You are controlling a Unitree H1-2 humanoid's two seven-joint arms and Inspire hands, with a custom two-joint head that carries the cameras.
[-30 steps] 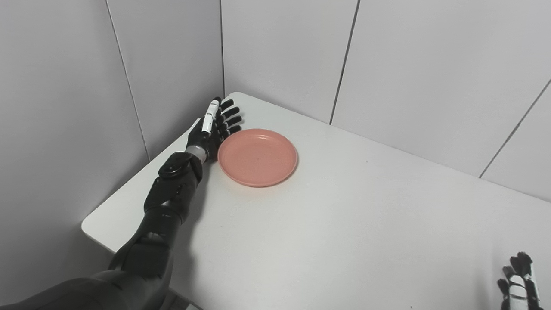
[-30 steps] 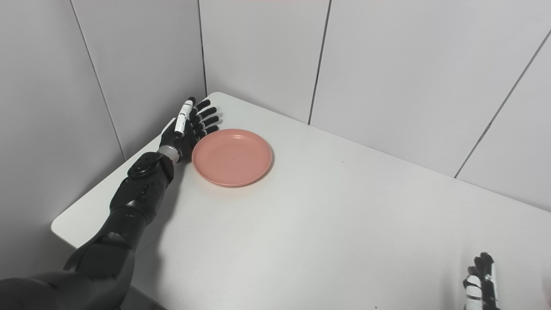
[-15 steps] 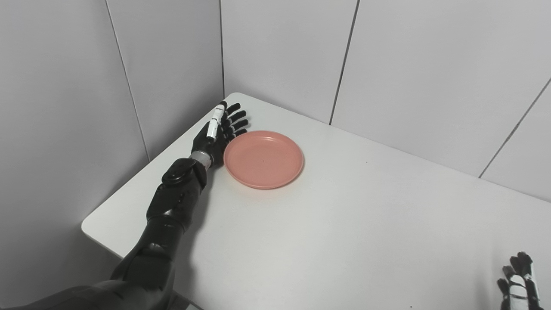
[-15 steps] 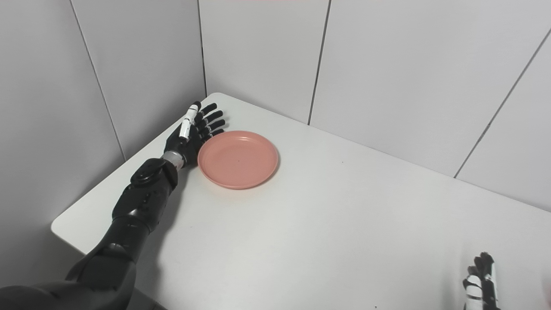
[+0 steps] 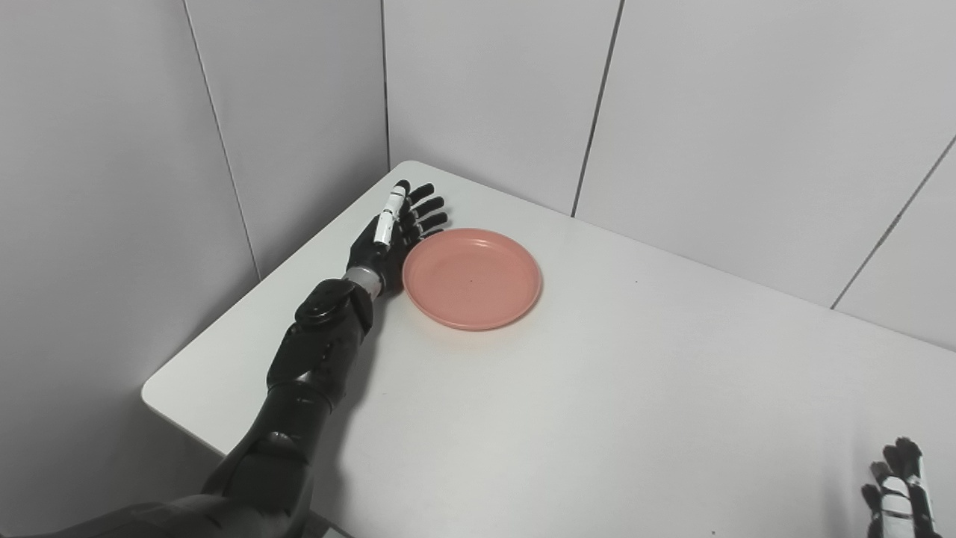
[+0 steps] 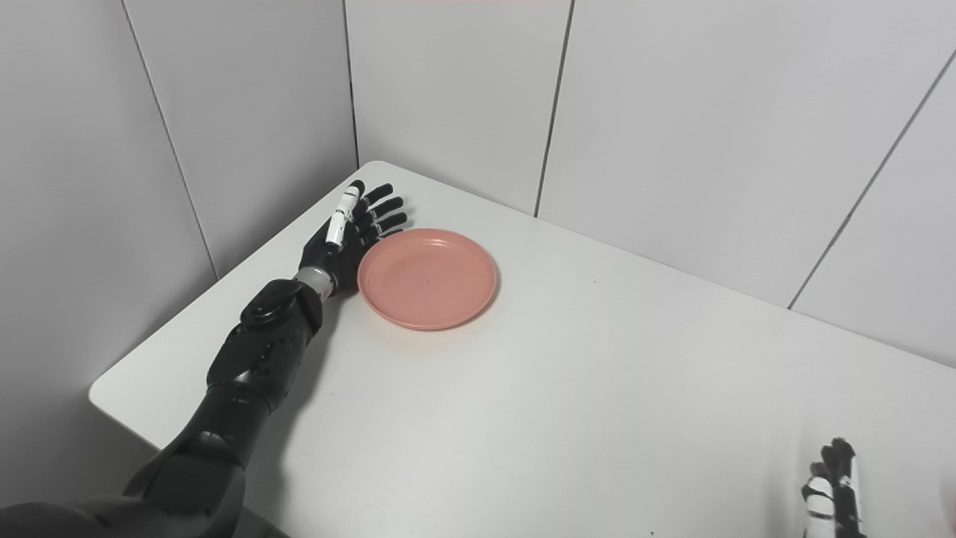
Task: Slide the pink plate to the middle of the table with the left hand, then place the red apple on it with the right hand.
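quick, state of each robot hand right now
Left robot hand: open, fingers spread, edge-on against the pink plate, holding nothing.
Right robot hand: only partly in view at the bottom edge, cannot be told.

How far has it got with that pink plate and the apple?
Nothing is finished yet. The left hand, open and flat, rests against the pink plate, which sits near the table's far left corner, not the middle. The right hand waits at the lower right edge. Sliding and placing the apple remain; no apple is in view.
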